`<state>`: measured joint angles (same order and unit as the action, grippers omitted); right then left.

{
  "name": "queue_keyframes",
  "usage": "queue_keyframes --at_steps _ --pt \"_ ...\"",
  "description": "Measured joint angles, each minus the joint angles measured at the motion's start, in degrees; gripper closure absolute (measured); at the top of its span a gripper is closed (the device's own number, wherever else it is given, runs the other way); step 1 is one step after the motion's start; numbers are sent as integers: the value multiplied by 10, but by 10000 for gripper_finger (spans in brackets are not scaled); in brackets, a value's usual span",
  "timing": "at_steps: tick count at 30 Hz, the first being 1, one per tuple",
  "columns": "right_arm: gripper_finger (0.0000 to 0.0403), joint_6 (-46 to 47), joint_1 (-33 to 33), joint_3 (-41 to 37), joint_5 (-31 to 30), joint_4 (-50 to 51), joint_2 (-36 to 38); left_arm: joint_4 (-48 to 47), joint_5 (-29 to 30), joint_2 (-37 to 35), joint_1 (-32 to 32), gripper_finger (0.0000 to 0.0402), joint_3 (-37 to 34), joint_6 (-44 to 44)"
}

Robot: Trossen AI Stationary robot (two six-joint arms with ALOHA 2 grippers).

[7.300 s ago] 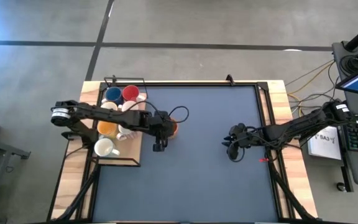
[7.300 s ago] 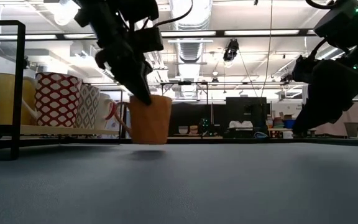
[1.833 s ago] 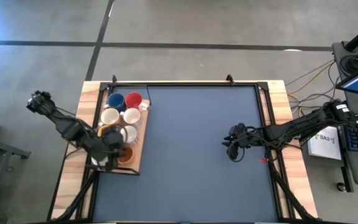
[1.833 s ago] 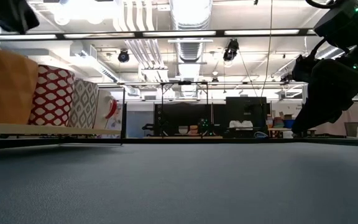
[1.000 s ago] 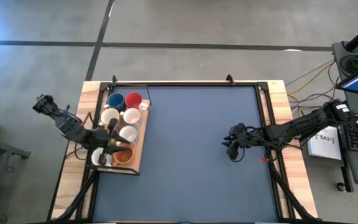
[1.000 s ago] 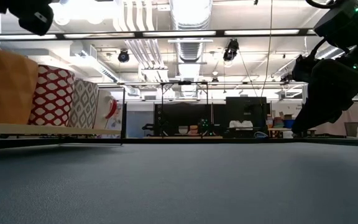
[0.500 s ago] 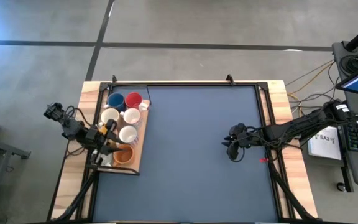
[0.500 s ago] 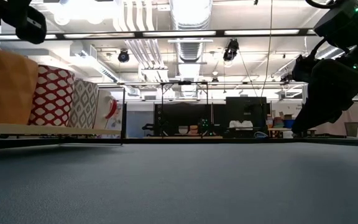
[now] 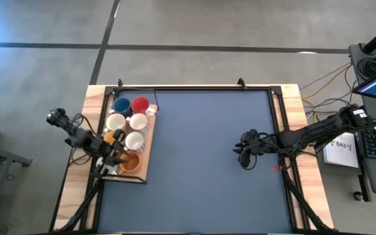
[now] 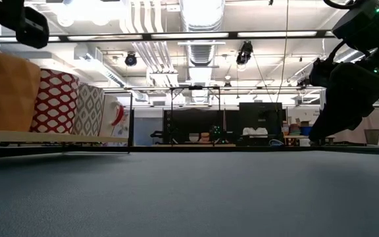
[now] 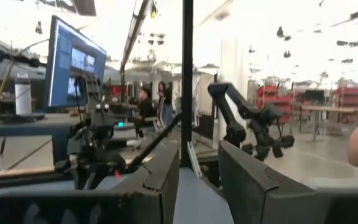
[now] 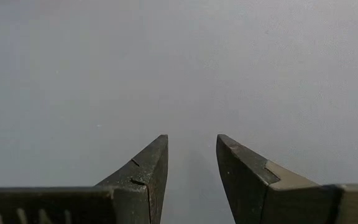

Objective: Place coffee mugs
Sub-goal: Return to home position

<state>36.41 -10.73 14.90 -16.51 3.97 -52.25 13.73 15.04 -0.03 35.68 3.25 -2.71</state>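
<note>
Left gripper [image 11: 197,151] has drawn back off the mugs [image 9: 134,139], parted, empty; right gripper [image 12: 191,140] parted over mat [image 9: 207,130].

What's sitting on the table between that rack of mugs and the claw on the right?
Nothing: the high view shows only bare mat between the mugs and the right gripper.

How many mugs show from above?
8, all on the left shelf, top to bottom: blue, red; cream, white; amber, second white; third white, orange. The left arm partly hides the third white.
</note>
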Motion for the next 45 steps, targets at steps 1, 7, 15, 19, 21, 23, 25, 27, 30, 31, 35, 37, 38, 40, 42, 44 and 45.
queue_keyframes --at_steps 1,7,15,19,21,23,25,27,30,31,35,37,38,40,42,44,45 --pt "278 0 0 0 0 0 0 18 -1 0 0 306 -9 -2" --pt "278 0 0 0 0 0 0 38 -6 0 0 306 -26 -13" --pt "278 0 0 0 0 0 0 33 -6 0 0 306 -26 -13" --pt "277 0 0 0 0 0 0 33 -5 2 0 306 -26 -13" --pt "277 0 0 0 0 0 0 33 -5 4 0 306 -26 -13" --pt "278 0 0 0 0 0 0 33 -5 5 0 306 -26 -13" --pt "277 0 0 0 0 0 0 33 -5 6 0 306 -26 -13" --pt "277 0 0 0 0 0 0 33 -5 7 0 306 -26 -13" --pt "277 0 0 0 0 0 0 33 -5 7 0 306 -26 -13" --pt "277 0 0 0 0 0 0 33 -5 7 0 306 -26 -13" --pt "277 0 0 0 0 0 0 33 -5 8 0 306 -26 -13" --pt "278 0 0 0 0 0 0 33 -5 8 0 306 -26 -13" --pt "277 0 0 0 0 0 0 33 -5 9 0 306 -26 -13" --pt "278 0 0 0 0 0 0 33 -5 9 0 306 -26 -13" --pt "277 0 0 0 0 0 2 33 -5 9 0 306 -26 -13" --pt "278 0 0 0 0 0 10 33 -5 9 0 306 -26 -13" --pt "277 0 0 0 0 0 14 33 -5 9 0 306 -26 -13"
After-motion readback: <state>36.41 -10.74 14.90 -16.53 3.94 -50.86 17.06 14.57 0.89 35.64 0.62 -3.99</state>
